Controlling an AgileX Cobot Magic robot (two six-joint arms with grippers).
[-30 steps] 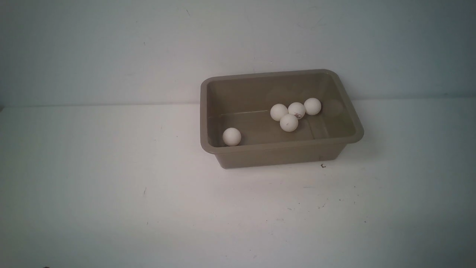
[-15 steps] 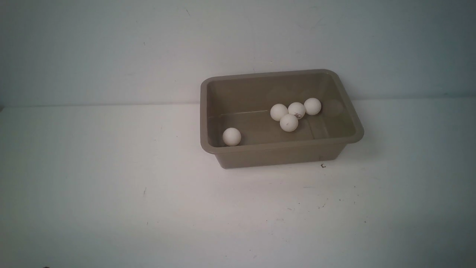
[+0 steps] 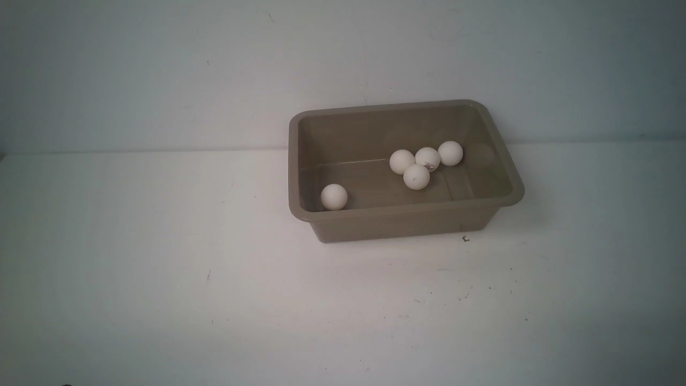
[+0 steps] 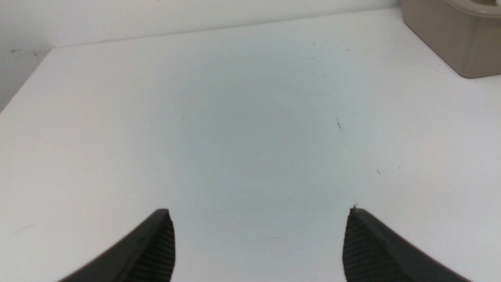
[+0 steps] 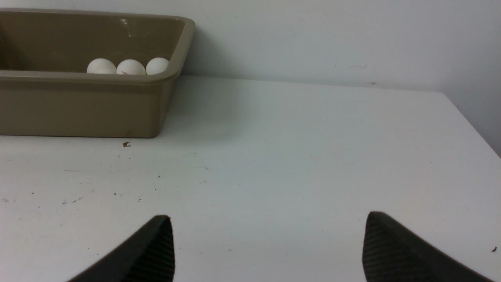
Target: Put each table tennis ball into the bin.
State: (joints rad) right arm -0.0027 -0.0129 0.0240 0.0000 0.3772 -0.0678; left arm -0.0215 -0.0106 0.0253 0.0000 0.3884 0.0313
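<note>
Nothing moved: balls [image 3: 417, 177] in bin [image 3: 300, 212] (table [image 3: 161, 268] speck-marked).

The front view looks forward and down from the robot's side, high enough to take in most of the white bench [image 3: 161, 279] up to its far edge at the pale wall [image 3: 161, 64], and to see inside the taupe rectangular plastic bin [image 3: 407, 225] standing at that far edge.

The left wrist view sits low and close over the bench, facing its far edge and far left corner past two black ribbed fingers [image 4: 156, 250]; only one corner of the bin [image 4: 454, 43] shows.

The right wrist view is equally low, facing the far edge and right edge, and catches the bin's near wall [image 5: 78, 105] side-on. All three views share the bin.
</note>
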